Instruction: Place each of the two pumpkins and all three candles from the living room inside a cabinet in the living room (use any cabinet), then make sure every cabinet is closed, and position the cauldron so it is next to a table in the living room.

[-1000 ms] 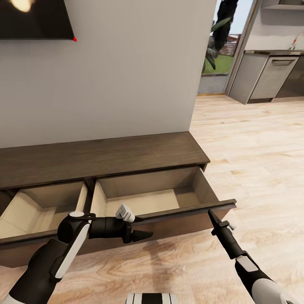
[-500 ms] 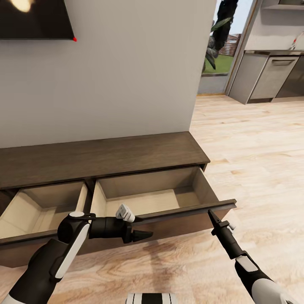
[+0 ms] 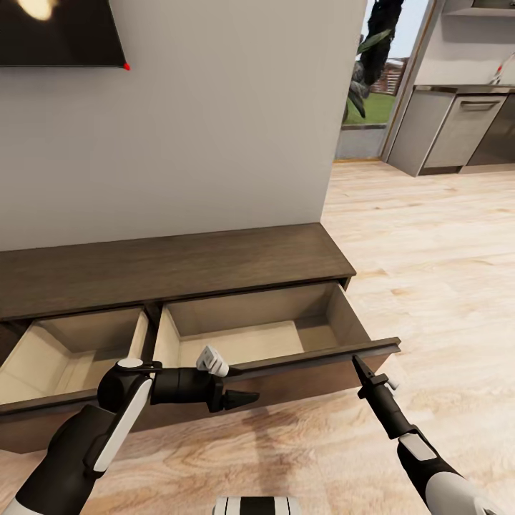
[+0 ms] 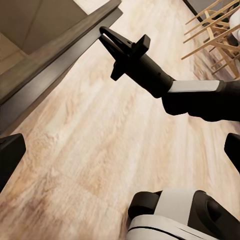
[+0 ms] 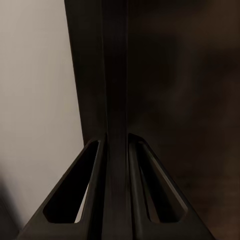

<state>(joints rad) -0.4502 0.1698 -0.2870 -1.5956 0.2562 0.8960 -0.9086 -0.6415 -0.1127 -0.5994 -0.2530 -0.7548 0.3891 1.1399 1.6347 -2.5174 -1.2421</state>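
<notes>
The cabinet (image 3: 179, 265) is a long, low, dark brown unit against the grey wall. Two of its drawers stand pulled out: the right drawer (image 3: 250, 342) and the left drawer (image 3: 64, 354), both pale inside with nothing in them. My left gripper (image 3: 247, 398) hovers open in front of the right drawer's front panel, pointing right; its fingers (image 4: 10, 155) are spread wide. My right gripper (image 3: 355, 361) is shut, its tip against the right end of that front panel (image 4: 102, 31). The pumpkins, candles and cauldron are out of view.
A dark TV (image 3: 57, 32) hangs on the wall above the cabinet. Light wood floor (image 3: 429, 250) stretches right toward a kitchen counter (image 3: 458, 129) and a doorway with a plant (image 3: 368, 64). A wooden chair (image 4: 215, 30) stands behind my right arm.
</notes>
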